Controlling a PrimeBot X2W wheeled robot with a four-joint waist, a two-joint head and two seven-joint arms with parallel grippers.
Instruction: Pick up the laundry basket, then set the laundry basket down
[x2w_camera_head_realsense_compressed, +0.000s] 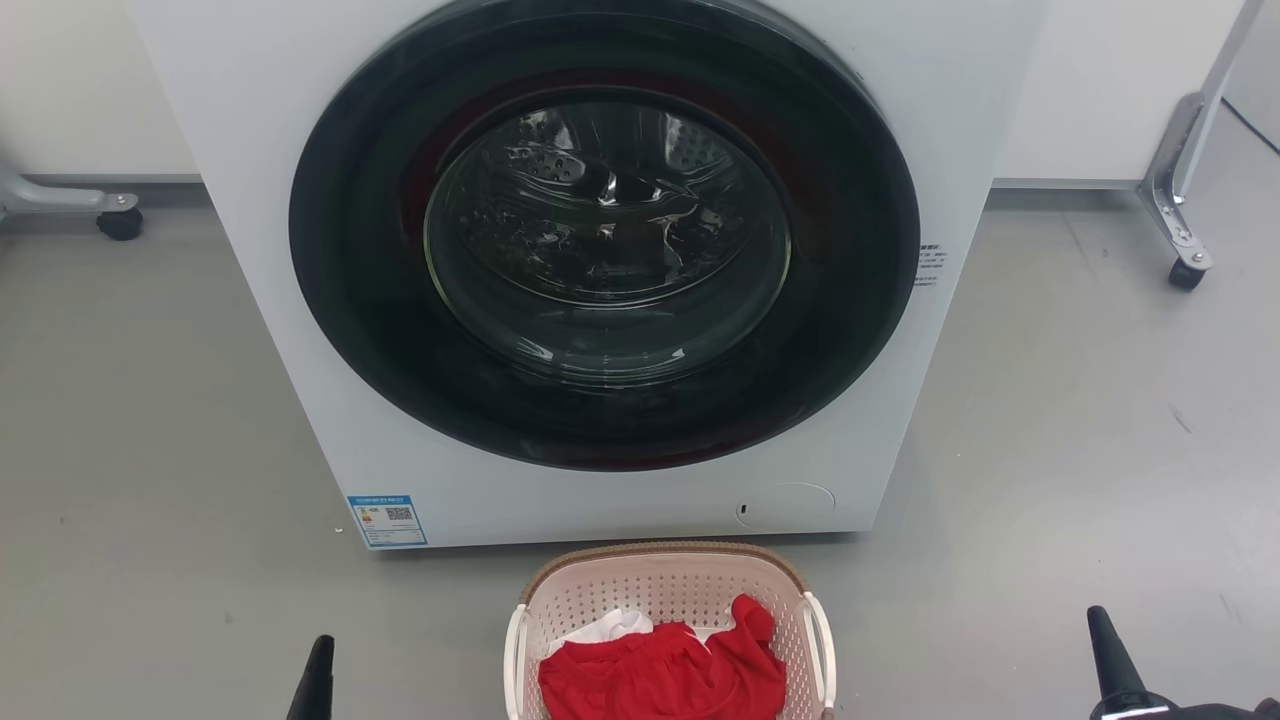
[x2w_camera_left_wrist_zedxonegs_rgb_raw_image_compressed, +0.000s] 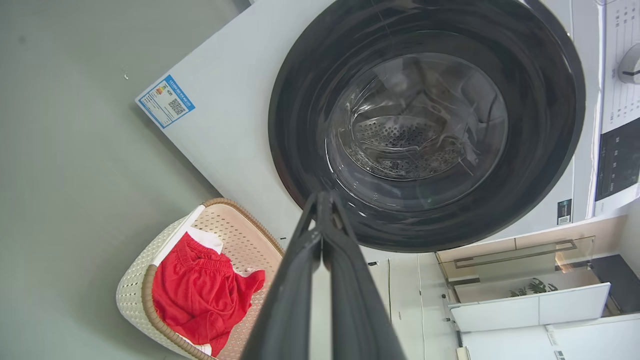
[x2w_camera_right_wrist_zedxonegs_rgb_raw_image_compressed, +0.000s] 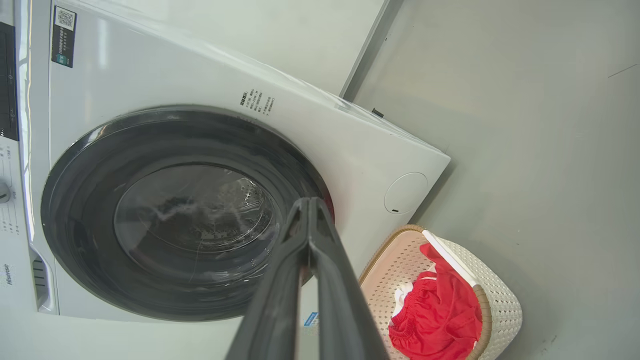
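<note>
Standing between left fingers (x2w_camera_head_realsense_compressed: 318, 680) and right fingers (x2w_camera_head_realsense_compressed: 1110, 650), laundry basket (x2w_camera_head_realsense_compressed: 665, 552) touches neither.

We take this for a test lab staged as a laundry corner: a white washing machine (x2w_camera_head_realsense_compressed: 605, 235) stands on a bare grey floor (x2w_camera_head_realsense_compressed: 1060, 450), the laundry basket (x2w_camera_head_realsense_compressed: 660, 585) before it, metal frame legs on castors (x2w_camera_head_realsense_compressed: 1180, 215) at either side, pale partition panels (x2w_camera_head_realsense_compressed: 1110, 90) behind.
</note>
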